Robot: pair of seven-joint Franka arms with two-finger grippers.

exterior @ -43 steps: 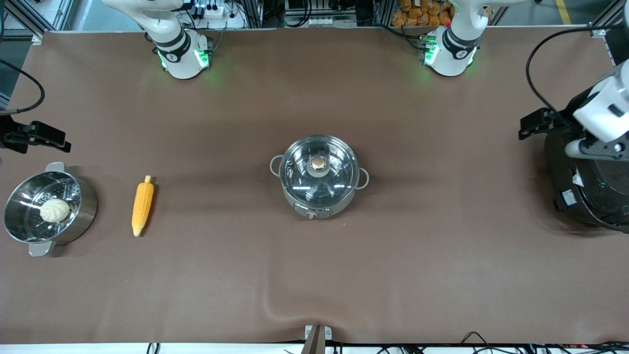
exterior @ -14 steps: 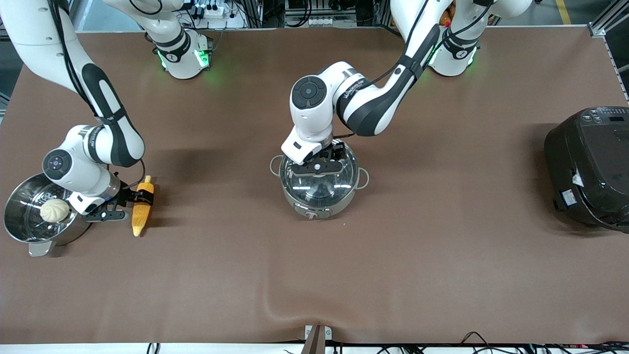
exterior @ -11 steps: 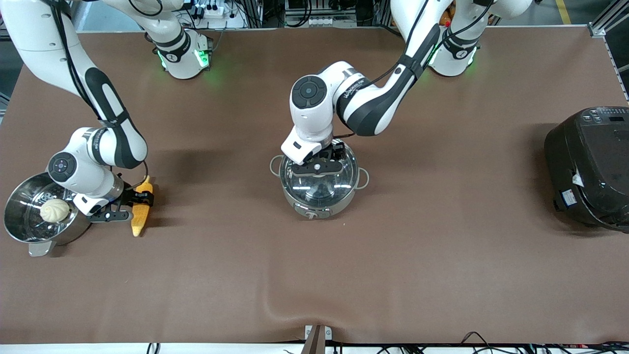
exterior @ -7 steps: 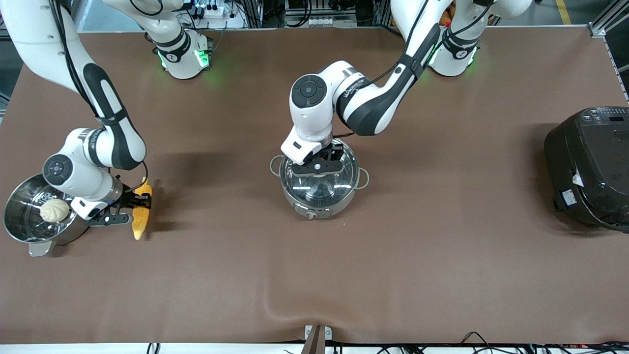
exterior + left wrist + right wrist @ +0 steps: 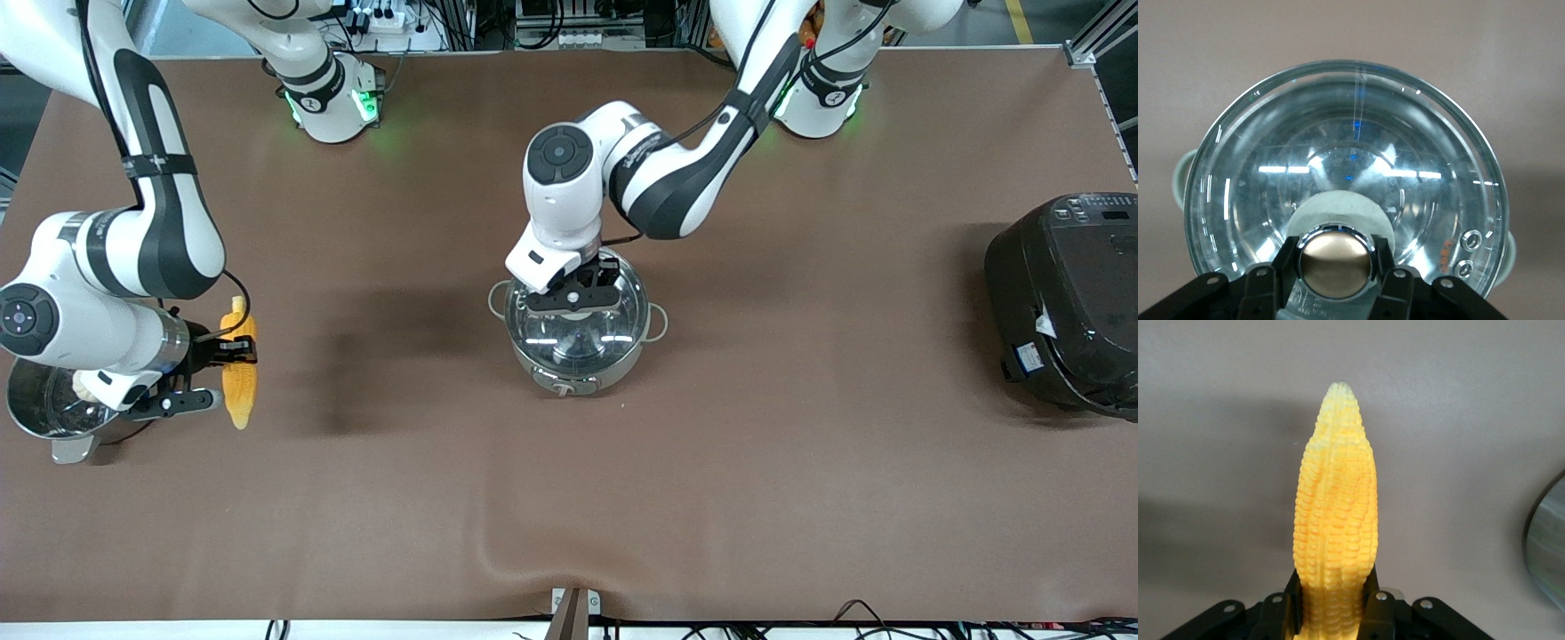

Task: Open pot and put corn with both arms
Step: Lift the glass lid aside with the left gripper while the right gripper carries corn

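Left gripper (image 5: 1337,283) pinches the lid knob (image 5: 1337,262) (glass lid: fragile, slippery, lift straight); right gripper (image 5: 1333,603) pinches the stiff, light corn (image 5: 1335,513) near its stub.

We count two arms (image 5: 151,222), one pot (image 5: 578,356), one corn (image 5: 240,382), one steamer pot (image 5: 40,413), one rice cooker (image 5: 1062,302).

The right arm (image 5: 98,293) hides most of the steamer pot (image 5: 40,413); the rice cooker (image 5: 1067,302) is cut off.
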